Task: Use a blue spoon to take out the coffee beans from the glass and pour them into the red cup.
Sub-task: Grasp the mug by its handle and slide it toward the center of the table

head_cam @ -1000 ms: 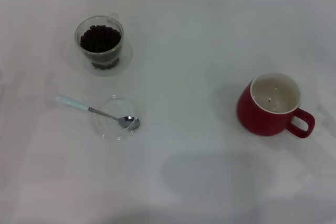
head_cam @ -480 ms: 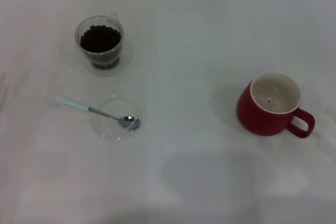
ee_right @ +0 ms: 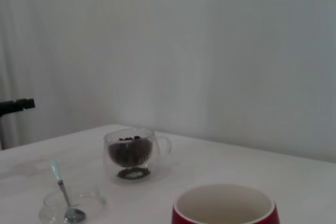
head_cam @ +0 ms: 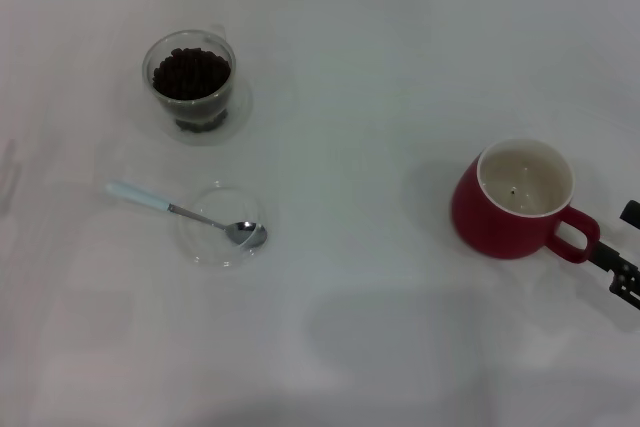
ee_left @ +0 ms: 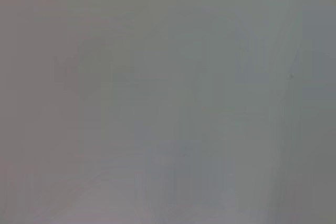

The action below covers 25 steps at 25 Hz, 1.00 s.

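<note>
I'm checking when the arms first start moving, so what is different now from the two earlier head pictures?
The right gripper has come into the head view at the right edge, just beside the red cup's handle; it was out of view before. Nothing has been grasped. The blue spoon lies with its bowl in the shallow glass dish, and the glass of coffee beans is unmoved.

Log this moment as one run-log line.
right gripper: beside red cup | blue spoon: untouched, bowl in dish | coffee beans: in glass
</note>
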Available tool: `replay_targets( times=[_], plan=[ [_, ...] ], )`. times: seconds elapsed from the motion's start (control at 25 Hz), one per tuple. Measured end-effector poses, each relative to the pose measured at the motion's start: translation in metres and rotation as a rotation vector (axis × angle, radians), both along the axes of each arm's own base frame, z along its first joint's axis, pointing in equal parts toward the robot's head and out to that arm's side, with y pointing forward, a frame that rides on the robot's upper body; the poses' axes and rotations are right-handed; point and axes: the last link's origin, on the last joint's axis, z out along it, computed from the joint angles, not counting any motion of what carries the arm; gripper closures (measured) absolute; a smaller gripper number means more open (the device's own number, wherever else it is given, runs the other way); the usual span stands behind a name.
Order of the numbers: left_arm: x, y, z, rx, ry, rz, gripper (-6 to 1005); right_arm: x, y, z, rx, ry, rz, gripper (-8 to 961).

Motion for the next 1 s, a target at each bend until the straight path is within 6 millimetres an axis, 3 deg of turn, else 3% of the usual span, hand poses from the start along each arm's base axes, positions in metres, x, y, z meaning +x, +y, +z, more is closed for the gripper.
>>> replay_targets(
  times=[0.56, 1.0],
  plan=[
    [0.003, -0.001, 0.000, 0.007, 0.002, -0.018, 372, -0.001, 0.025, -0.010, -0.010, -0.017, -0.007, 434],
    [0.003, 0.004, 0.004, 0.009, 0.015, -0.024, 372, -0.003, 0.034, -0.020, -0.028, -0.018, -0.008, 463]
  ],
)
